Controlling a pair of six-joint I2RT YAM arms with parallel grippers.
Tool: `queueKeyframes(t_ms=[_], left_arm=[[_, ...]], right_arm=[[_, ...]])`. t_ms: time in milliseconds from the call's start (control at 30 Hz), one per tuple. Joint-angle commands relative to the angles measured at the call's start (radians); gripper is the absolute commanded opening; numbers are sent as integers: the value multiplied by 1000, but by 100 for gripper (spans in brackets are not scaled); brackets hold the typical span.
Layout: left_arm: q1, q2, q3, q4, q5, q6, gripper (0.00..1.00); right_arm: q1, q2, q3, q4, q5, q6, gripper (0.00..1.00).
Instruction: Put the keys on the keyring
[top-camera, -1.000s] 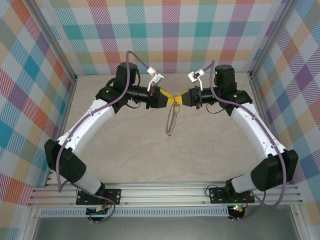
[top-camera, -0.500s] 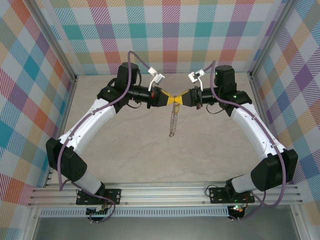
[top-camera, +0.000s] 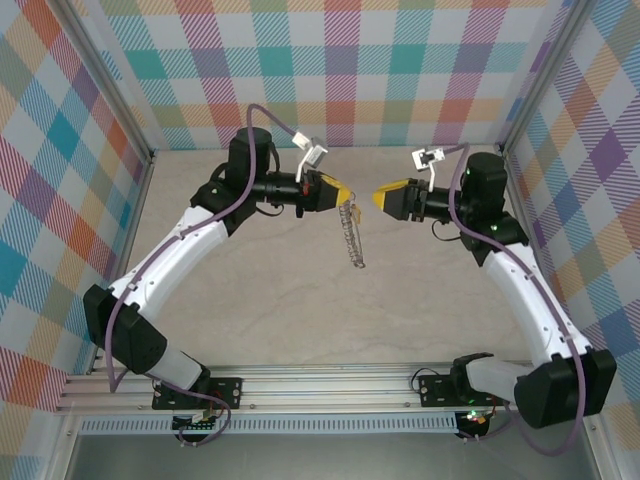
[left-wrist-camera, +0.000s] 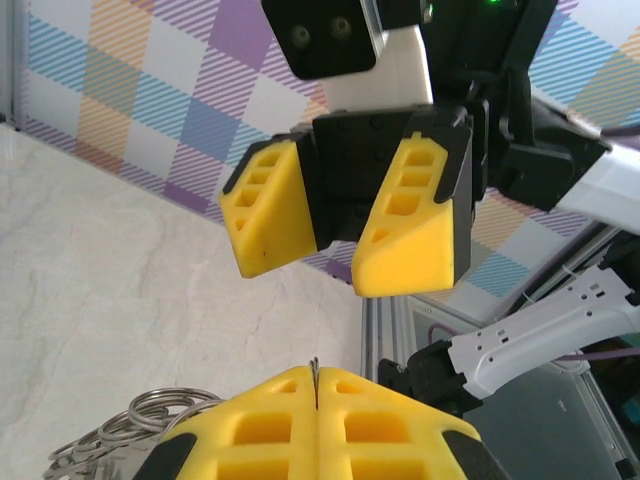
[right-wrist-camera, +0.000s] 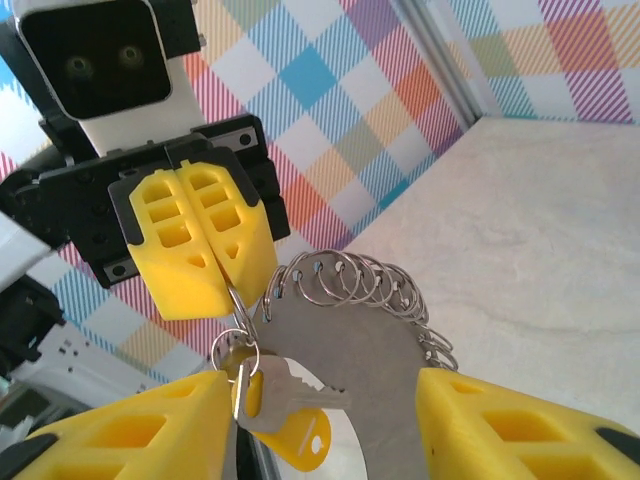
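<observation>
**Item 1. Left gripper** (top-camera: 342, 194), black body with yellow wedge-shaped fingers. Its jaws are pressed fully together, and in its wrist view a thin sliver of metal stands up out of the seam between them. It has hold of the top of item 2.

**Item 2. Keyring** (top-camera: 352, 240), a long silvery-grey loop built of many small linked wire rings. It is pinched at its top end in the left gripper and hangs straight below those fingertips, clear of the table. The right wrist view shows the rings fanning out in an arc just beside the closed fingers.

**Item 3. Key** (right-wrist-camera: 291, 398), small, with a silvery blade and a yellow head. It is threaded on a small round wire ring directly under the left gripper's fingertips, at the upper end of item 2. Whether that small ring is linked into the loop cannot be made out.

**Item 4. Right gripper** (top-camera: 381, 197), same black and yellow build. It faces the left gripper tip to tip across a clear gap. Its fingers are spread about halfway with nothing between them.

**Item 5. Table** (top-camera: 430, 300), a pale beige marbled surface below the left gripper.

**Item 6. Walls** (top-camera: 330, 70), pastel plaid panels behind and to the sides of the left gripper.
</observation>
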Motion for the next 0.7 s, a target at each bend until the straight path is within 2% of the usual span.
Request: queueKeyframes(t_ms=[0, 133, 400, 667], left_arm=[[-6, -53, -15, 106, 5, -43, 0], [-6, -64, -17, 119, 3, -54, 0], [-6, -73, -21, 118, 3, -55, 0], [-6, -74, -21, 128, 4, -61, 0]], right_arm=[[3, -23, -63, 173, 42, 100, 54], [25, -20, -103, 262, 8, 156, 56], [131, -32, -101, 230, 38, 105, 62], [183, -2, -79, 214, 76, 84, 61]])
